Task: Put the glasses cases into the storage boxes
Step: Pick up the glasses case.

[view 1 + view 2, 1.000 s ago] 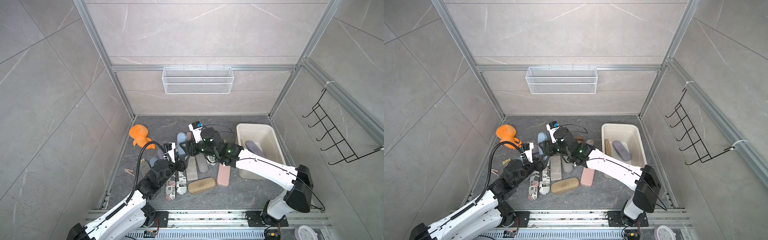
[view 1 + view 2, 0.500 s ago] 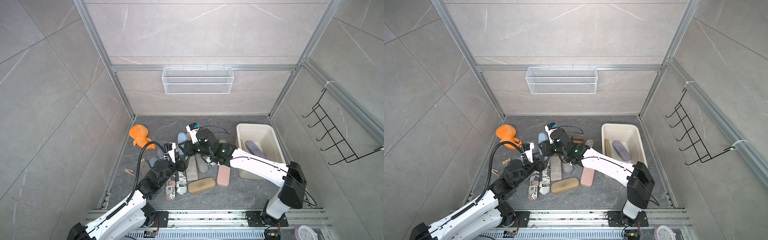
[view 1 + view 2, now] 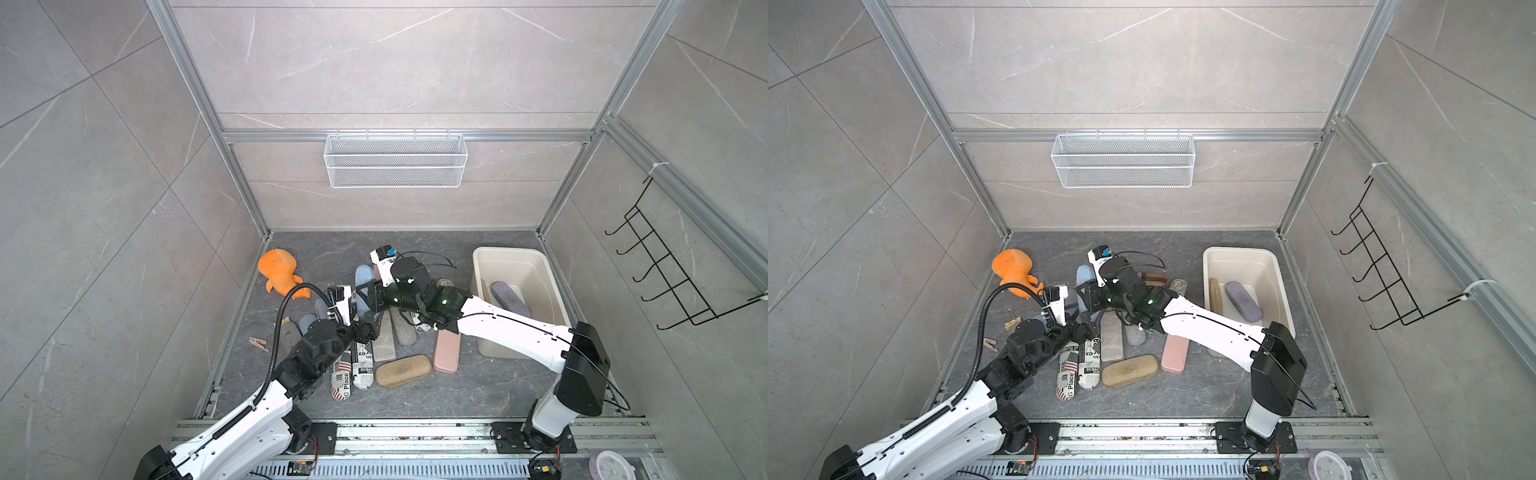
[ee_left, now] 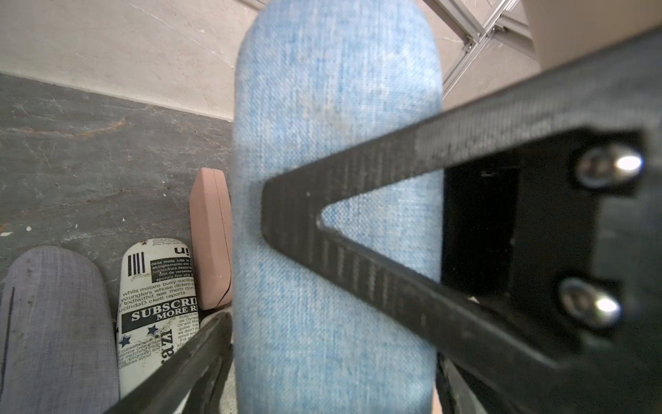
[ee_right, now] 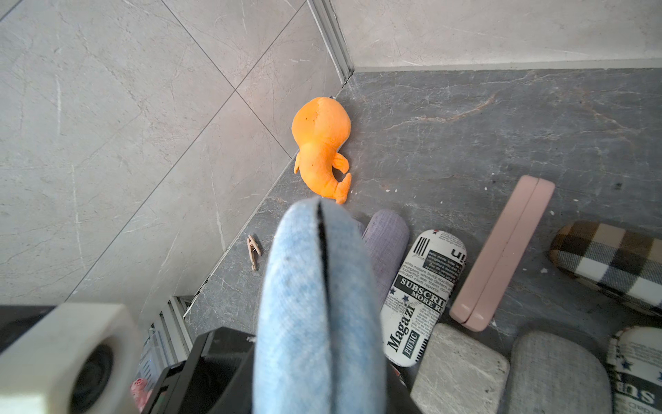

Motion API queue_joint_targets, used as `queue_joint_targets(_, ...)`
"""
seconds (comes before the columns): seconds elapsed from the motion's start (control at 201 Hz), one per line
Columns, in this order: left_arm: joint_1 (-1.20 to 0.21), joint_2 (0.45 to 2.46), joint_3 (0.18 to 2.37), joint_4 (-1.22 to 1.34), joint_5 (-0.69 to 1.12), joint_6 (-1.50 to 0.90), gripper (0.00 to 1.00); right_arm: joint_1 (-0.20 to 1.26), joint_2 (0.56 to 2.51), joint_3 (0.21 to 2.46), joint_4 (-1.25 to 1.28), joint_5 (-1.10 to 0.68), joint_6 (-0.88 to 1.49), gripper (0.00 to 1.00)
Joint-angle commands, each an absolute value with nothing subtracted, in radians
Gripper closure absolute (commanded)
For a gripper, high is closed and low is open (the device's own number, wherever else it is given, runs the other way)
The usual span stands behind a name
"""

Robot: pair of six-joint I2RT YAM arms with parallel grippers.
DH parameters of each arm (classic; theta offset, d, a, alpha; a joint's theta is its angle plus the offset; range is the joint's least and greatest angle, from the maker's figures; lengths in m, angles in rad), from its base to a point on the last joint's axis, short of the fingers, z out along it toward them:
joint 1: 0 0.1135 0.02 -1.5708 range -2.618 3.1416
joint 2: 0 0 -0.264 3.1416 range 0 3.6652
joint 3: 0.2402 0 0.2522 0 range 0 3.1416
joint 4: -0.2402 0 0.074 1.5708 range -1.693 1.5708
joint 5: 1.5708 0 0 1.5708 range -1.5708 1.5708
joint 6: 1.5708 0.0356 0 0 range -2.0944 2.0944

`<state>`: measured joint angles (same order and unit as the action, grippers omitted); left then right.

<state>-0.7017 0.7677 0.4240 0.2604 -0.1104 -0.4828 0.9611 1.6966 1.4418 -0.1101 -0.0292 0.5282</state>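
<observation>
The cream-beige rectangular plastic tub (image 3: 507, 250) holds two glasses cases: a lilac fabric one (image 3: 510, 299) lying on its bottom and a tan one (image 3: 1215, 297) on edge against one long wall. Over the cases strewn (image 3: 402, 370) on the dark floor (image 3: 415, 257), the right gripper (image 3: 363, 297) clamps a light-blue denim case (image 4: 333, 107). Whether the left gripper (image 3: 368, 330) at its end grips it, I cannot tell.

Blue case (image 4: 333, 89) cut off by frame, pink case (image 3: 446, 353) partly under right arm (image 3: 511, 328)
</observation>
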Motion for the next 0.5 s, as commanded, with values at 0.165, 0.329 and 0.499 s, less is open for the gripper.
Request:
queue_joint_targets(0.165, -0.701, 0.657, 0.408, 0.171, -0.127, -0.468, 0.00, 0.960, 1.703, 1.497, -0.101, 0.046, 0.481, 0.66)
queue_joint_targets(0.329, -0.701, 0.569, 0.384, 0.094, -0.133, -0.507, 0.00, 0.945, 1.714, 1.543, -0.136, 0.069, 0.452, 0.66)
queue_joint_targets(0.499, -0.701, 0.491, 0.363, 0.019, -0.211, -0.562, 0.01, 0.918, 1.695, 1.557, -0.170, 0.094, 0.430, 0.66)
